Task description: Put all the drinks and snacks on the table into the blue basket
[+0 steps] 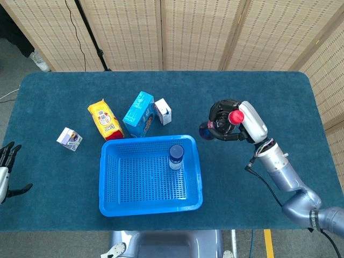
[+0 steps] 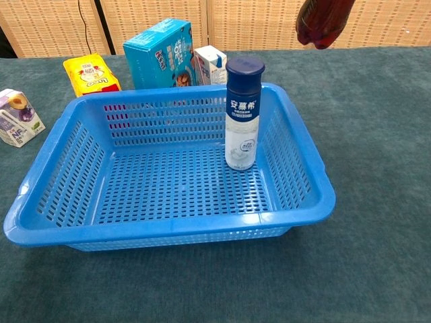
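My right hand (image 1: 228, 121) grips a dark cola bottle with a red cap (image 1: 235, 116) and holds it in the air, right of the blue basket (image 1: 110, 199). Only the bottle's lower part (image 2: 322, 20) shows at the top of the chest view. A white drink bottle with a blue cap (image 1: 176, 156) (image 2: 243, 114) stands upright inside the basket (image 2: 168, 229). Behind the basket lie a yellow snack bag (image 1: 105, 119) (image 2: 91, 74), a teal box (image 1: 139, 114) (image 2: 159, 54) and a small white carton (image 1: 163, 112) (image 2: 211, 64). A purple carton (image 1: 69, 139) (image 2: 17, 118) sits at the left. My left hand (image 1: 5, 172) hangs open at the left edge.
The table (image 1: 269, 97) has a dark teal cloth. Woven folding screens (image 1: 193, 32) stand behind it. A black cable (image 1: 266, 185) runs along my right forearm.
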Motion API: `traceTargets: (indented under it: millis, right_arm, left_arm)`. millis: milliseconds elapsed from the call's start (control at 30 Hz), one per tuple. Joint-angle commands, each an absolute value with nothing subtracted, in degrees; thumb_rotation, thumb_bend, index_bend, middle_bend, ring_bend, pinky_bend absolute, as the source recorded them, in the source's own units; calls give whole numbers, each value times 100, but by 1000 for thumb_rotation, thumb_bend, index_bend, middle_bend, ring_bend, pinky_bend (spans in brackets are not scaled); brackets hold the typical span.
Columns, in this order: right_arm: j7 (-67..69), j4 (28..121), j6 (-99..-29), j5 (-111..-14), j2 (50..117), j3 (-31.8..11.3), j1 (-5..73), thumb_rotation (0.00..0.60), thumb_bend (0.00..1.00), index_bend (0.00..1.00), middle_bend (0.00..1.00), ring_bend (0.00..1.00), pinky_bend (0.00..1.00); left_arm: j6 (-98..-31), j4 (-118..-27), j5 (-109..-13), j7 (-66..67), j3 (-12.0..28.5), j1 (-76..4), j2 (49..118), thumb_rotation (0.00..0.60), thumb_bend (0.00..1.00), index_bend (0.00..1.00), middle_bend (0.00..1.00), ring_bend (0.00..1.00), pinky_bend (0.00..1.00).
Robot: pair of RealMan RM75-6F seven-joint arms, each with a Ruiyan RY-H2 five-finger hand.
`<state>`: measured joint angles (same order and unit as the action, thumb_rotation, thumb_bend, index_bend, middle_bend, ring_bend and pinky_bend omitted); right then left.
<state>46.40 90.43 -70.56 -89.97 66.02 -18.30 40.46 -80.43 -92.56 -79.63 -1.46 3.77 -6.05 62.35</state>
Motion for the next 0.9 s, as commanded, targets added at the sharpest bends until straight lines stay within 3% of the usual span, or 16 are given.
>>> traceTargets:
  millis: [33, 467, 900]
  right_arm:
    - [4858, 9566, -7091, -9492, 6220, -1517, 3926, 600, 569, 607, 623, 624, 700]
    - [4870, 10432, -7163, -10335, 5970, -1078, 4102, 600, 573, 611, 627, 630, 702]
    - [4086, 10231, -6493, -9937, 7081, -1067, 4677, 600, 573, 611, 627, 630, 702]
  left_arm:
    - [-8046, -9260, -7952, -124, 380, -603, 6242, 600, 100, 0, 0, 0, 0]
    - [-7963, -9223, -7839, -85, 401, -627, 6264, 600, 100, 0, 0, 0, 0]
    - [-7966, -9239, -7885, -83, 385, -635, 6254, 600, 100, 0, 0, 0, 0]
